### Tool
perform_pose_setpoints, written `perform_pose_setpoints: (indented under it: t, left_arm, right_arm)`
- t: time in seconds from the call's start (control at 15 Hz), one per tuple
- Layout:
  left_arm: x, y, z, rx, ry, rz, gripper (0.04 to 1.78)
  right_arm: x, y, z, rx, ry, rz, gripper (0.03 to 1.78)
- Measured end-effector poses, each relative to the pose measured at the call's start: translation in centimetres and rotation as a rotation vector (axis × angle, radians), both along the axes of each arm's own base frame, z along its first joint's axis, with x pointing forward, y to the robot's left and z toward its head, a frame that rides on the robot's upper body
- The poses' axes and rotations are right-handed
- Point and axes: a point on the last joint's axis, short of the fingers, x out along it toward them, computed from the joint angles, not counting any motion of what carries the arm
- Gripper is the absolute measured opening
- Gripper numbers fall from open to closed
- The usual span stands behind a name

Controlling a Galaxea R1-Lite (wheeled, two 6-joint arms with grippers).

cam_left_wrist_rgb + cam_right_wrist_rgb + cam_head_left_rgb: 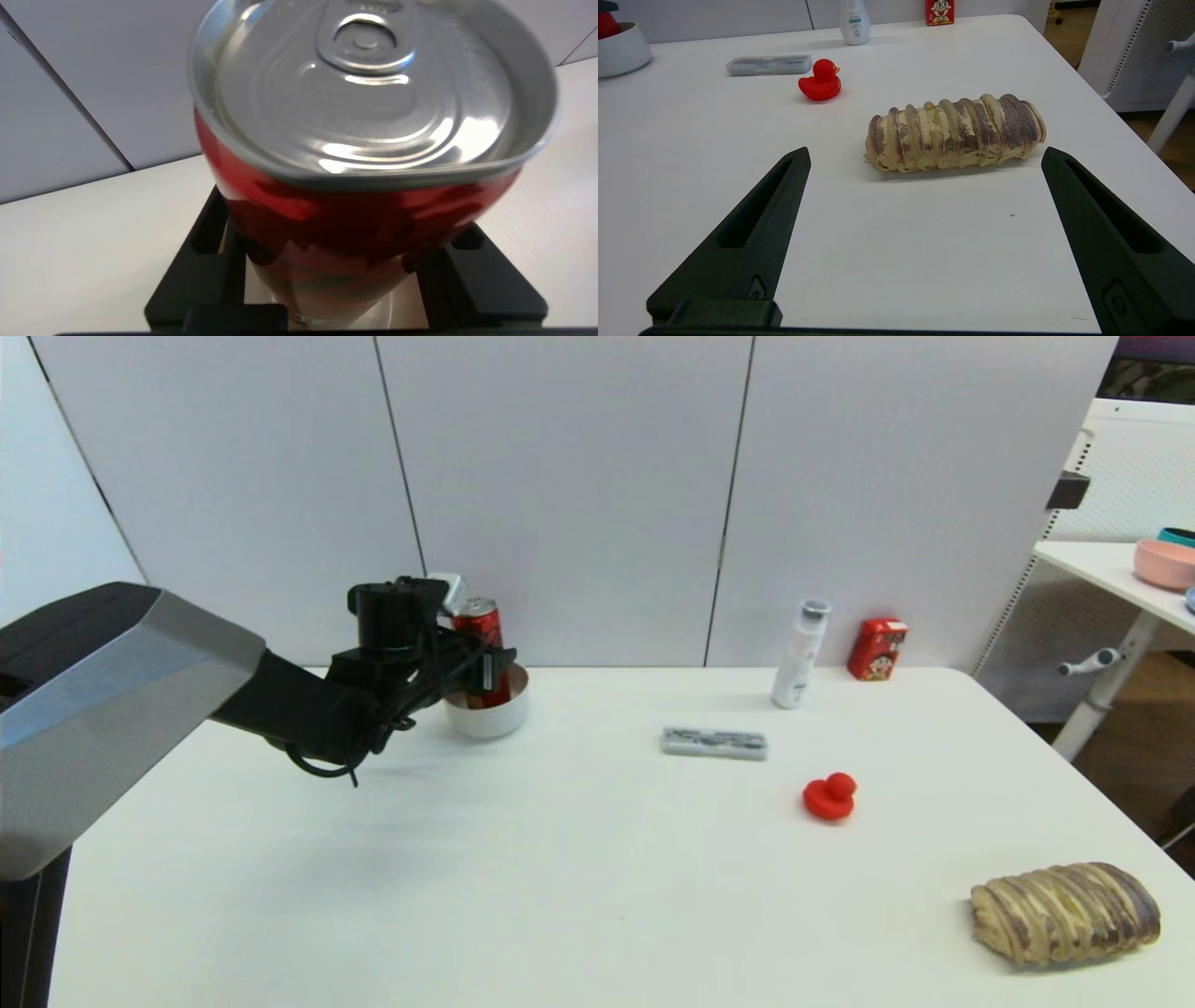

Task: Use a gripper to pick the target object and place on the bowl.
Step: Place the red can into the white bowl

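The left gripper (485, 674) has its jaws clamped on the upright can (482, 635), its base inside the bowl (490, 719), while the right gripper (924, 158) sits apart with jaws spread.

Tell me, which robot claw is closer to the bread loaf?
Right. The right gripper hangs open just in front of the bread loaf; the left gripper is across the table, around the red can.

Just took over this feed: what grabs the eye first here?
The left claw at the table's far left, closed on the red can, which stands inside the off-white bowl. Next, the striped bread loaf near the right edge, before the open right claw.
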Motion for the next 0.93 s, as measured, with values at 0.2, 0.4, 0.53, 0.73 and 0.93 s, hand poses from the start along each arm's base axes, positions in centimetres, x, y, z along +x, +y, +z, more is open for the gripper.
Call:
perform_pose_setpoints:
  t: [0.2,0.4,0.53,0.73,0.93]
  left_arm:
    - [0.0,0.0,0.1,-0.001,-0.002,-0.001,1.25]
    - [-0.1,0.0,0.2,-0.001,-0.004,-0.001,1.4]
    - [-0.2,0.1,0.6,-0.001,-0.007,-0.001,1.47]
    - [-1.5,0.3,2.2,0.0,-0.005,-0.006,1.54]
    - [-5.4,1.2,4.7,0.011,0.004,-0.02,1.59]
  right_arm:
    - [0.0,0.0,0.0,0.0,0.0,0.0,1.71]
    - [0.0,0.0,0.0,0.0,0.0,0.0,1.71]
    - [0.0,0.0,0.0,0.0,0.0,0.0,1.71]
    - [0.0,0.0,0.0,0.0,0.0,0.0,1.71]
    - [0.0,0.0,0.0,0.0,0.0,0.0,1.71]
